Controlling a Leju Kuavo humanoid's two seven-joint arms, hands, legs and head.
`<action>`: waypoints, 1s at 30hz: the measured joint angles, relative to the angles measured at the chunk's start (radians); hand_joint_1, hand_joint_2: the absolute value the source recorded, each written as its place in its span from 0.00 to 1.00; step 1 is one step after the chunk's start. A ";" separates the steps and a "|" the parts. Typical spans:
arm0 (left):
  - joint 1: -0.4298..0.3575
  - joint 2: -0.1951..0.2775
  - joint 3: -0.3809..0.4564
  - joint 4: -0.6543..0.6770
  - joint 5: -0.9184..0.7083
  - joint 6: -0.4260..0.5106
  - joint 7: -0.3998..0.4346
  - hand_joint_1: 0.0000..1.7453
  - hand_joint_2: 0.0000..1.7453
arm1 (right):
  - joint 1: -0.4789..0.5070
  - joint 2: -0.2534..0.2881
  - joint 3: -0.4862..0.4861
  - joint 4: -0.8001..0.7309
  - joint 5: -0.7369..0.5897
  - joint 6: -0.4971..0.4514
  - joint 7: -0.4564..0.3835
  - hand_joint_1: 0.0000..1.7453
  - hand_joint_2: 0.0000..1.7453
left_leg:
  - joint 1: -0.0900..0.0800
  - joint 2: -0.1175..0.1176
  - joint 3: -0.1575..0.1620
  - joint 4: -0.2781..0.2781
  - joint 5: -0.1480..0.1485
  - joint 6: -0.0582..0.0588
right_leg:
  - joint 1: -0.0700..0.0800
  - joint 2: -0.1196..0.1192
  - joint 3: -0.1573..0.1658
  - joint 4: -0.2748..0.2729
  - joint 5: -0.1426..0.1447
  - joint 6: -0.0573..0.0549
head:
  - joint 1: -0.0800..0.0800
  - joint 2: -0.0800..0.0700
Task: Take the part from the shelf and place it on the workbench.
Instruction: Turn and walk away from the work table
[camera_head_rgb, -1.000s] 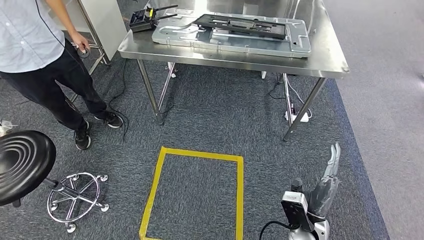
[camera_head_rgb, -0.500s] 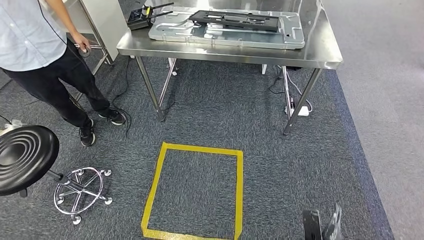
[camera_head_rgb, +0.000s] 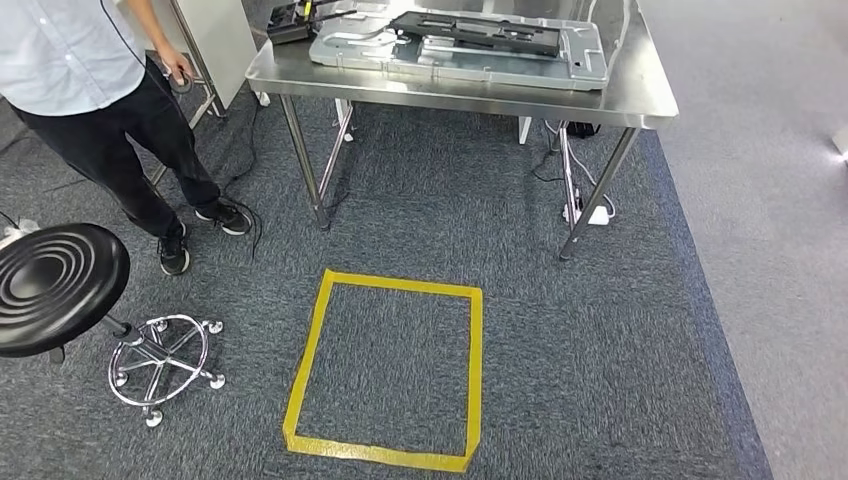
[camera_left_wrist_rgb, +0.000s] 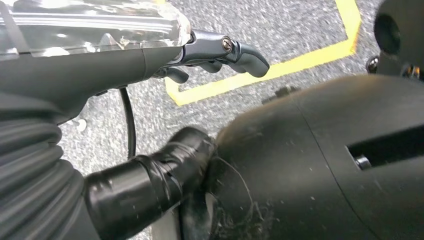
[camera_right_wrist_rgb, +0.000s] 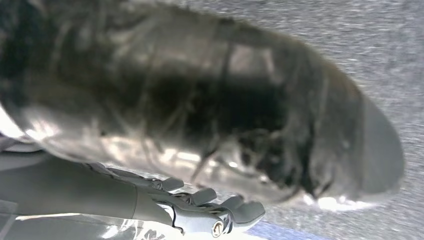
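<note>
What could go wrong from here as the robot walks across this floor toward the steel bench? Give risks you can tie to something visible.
1. A person stands close beside the workbench; a walking robot could bump them.
2. The rolling stool sits on the carpet nearby; a swinging arm or leg might catch it.
3. Cables and a power strip lie by a bench leg, a possible snag if the robot steps in close.
</note>
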 joint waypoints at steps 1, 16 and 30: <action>0.000 0.000 0.000 0.000 0.000 -0.001 0.000 0.00 0.00 | 0.001 0.000 0.000 0.005 0.000 0.000 0.000 0.00 0.00 | 0.000 0.001 -0.014 0.007 0.005 -0.001 | -0.002 0.000 0.004 0.026 0.000 0.002 | 0.000 0.000; 0.000 0.006 -0.002 0.000 0.000 -0.003 -0.014 0.00 0.00 | 0.002 0.001 0.002 0.033 0.024 0.043 0.067 0.00 0.00 | -0.005 -0.005 -0.122 0.311 -0.153 -0.059 | -0.002 -0.001 0.148 -0.260 0.115 -0.055 | -0.002 0.000; 0.000 0.003 -0.002 0.000 0.000 -0.003 -0.014 0.00 0.00 | 0.005 0.022 0.052 0.040 0.101 0.080 0.112 0.00 0.00 | 0.002 0.002 0.028 -0.010 -0.017 -0.004 | -0.002 0.013 -0.011 -0.029 0.038 0.004 | 0.003 0.000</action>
